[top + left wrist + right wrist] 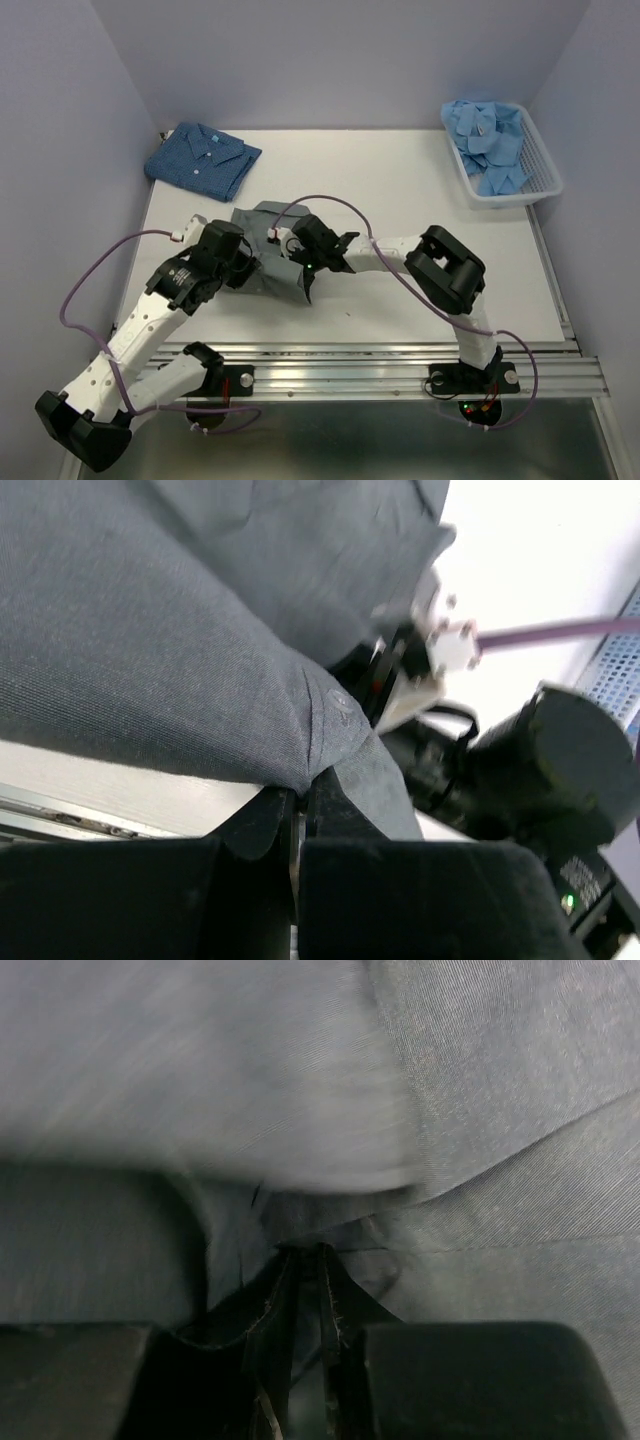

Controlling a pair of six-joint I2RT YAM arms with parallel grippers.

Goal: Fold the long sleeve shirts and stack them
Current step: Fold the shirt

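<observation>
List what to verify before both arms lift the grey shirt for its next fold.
1. Left fingers pinched on the grey shirt: ok.
2. Right fingers closed with grey cloth between the tips: ok.
3. How many cloth layers each pinch holds: cannot tell.
4. Grey shirt lying flat: not ok, it is bunched between the two arms.
5. Folded blue shirt at the far left corner lies apart from the grey shirt: ok.
6. Basket of light blue shirts is well away from both arms: ok.
</observation>
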